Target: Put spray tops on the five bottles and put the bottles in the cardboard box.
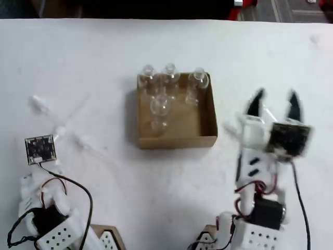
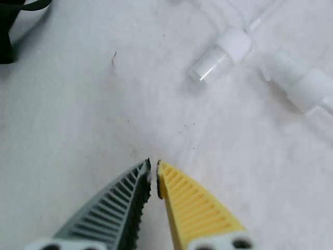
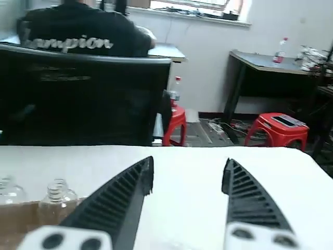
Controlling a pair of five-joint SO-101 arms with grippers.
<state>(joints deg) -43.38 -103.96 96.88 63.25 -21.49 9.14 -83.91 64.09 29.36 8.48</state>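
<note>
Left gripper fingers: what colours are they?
Left gripper: one grey, one yellow; left wrist view shows it best.

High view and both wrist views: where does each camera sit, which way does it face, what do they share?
High view: above the table, looking down on cardboard box with bottles; both arms at near edge, right claw open.
Left wrist view: on the left wrist, facing down at spray tops; left claw shut.
Right wrist view: on the right wrist, facing level across the table; right claw open.
Shared: high and right wrist both show bottles.

One line of pale lettering [image 3: 67, 42] — across the back of a dark top [image 3: 78, 23].
</note>
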